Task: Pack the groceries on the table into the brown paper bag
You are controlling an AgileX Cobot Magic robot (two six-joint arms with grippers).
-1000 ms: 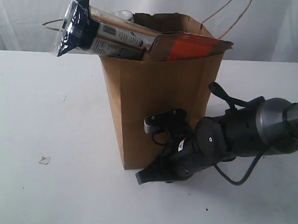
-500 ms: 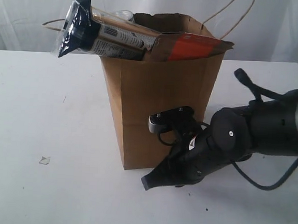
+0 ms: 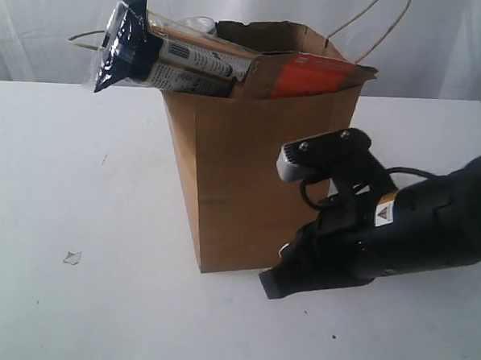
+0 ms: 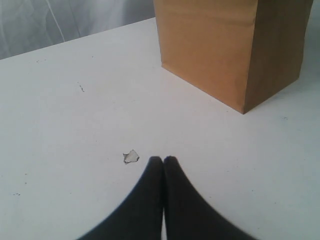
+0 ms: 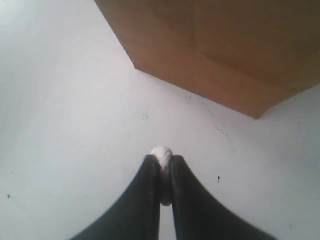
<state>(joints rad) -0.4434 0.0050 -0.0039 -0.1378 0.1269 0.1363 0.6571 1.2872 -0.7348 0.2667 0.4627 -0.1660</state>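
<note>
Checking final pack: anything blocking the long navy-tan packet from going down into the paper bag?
Yes. The long navy-tan packet lies tilted across the rim of the brown paper bag, and the brown pouch with orange label lies across the mouth beside it. The bag's inside is hidden.

From where I stand, the outside camera is off the front of the table (image 3: 47,178), a little above it, facing the brown paper bag (image 3: 240,188) and the curtain (image 3: 39,24), with the right arm (image 3: 415,229) close in front. The left wrist camera sits low, looking along the left gripper (image 4: 163,160) at the bag's lower corner from farther off. The right wrist camera looks steeply down past the right gripper (image 5: 161,160), which nips a small white lump (image 5: 161,152), close to the bag's base. All three views share that base and the tabletop around it.
</note>
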